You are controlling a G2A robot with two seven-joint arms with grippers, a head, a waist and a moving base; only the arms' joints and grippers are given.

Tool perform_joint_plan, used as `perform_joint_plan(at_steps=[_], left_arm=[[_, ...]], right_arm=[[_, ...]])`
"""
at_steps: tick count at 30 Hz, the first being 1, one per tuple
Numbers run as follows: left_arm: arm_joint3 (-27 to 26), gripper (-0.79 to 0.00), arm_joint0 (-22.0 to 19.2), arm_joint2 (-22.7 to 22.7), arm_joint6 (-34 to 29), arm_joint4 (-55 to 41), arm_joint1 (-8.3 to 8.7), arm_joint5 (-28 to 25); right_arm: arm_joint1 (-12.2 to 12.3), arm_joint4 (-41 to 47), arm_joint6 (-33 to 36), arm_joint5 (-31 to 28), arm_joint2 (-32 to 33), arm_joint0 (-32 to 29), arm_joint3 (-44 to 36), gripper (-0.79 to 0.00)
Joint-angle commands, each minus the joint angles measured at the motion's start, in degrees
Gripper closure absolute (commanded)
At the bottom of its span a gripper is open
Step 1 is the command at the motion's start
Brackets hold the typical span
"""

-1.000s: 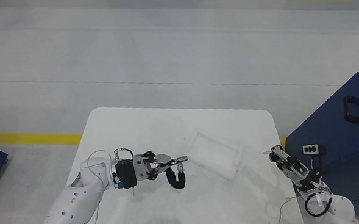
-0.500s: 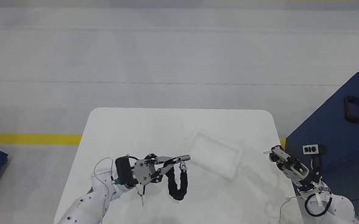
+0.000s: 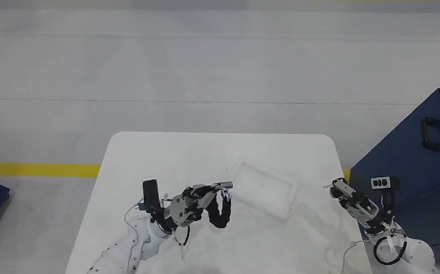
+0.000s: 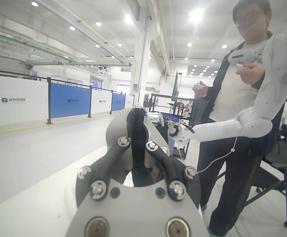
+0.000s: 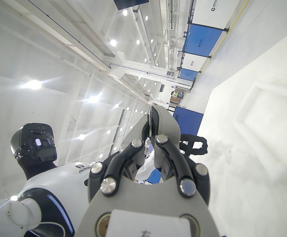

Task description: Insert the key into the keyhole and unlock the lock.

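Over the white rounded table, the black looped cable lock with silver barrel is clamped in the left gripper. The right gripper, fingers pressed together, sits at the right edge; whether on a key cannot be told. The barrel should be steadied, keyhole faced rightward, for straight entry

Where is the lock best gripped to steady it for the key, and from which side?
Probably the silver barrel, pinched across its sides from above. It is rigid and juts out past the left gripper. The black cable loop hanging from it looks flexible and would likely swing.
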Motion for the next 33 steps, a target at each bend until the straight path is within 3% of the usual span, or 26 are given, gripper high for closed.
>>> perform_joint_plan(at_steps=[1,6,21,24,33], left_arm=[[0.19,0.0,0.25,0.28,-1.06,-2.39,-0.14,-1.07],[1.48,0.0,0.57,0.33,-3.85,-6.7,-0.61,-3.85],[1.02,0.0,1.51,0.37,-3.95,-8.86,-0.76,-3.73],[0.37,0.0,3.15,0.22,-7.39,-16.33,-1.19,-3.78],[-2.55,0.0,5.93,-0.16,-26.88,-41.1,-1.78,-1.06]], right_arm=[[0.0,0.0,0.0,0.0,0.0,0.0,0.0,0.0],[0.0,0.0,0.0,0.0,0.0,0.0,0.0,0.0],[0.0,0.0,0.0,0.0,0.0,0.0,0.0,0.0],[0.0,0.0,0.0,0.0,0.0,0.0,0.0,0.0],[0.0,0.0,0.0,0.0,0.0,0.0,0.0,0.0]])
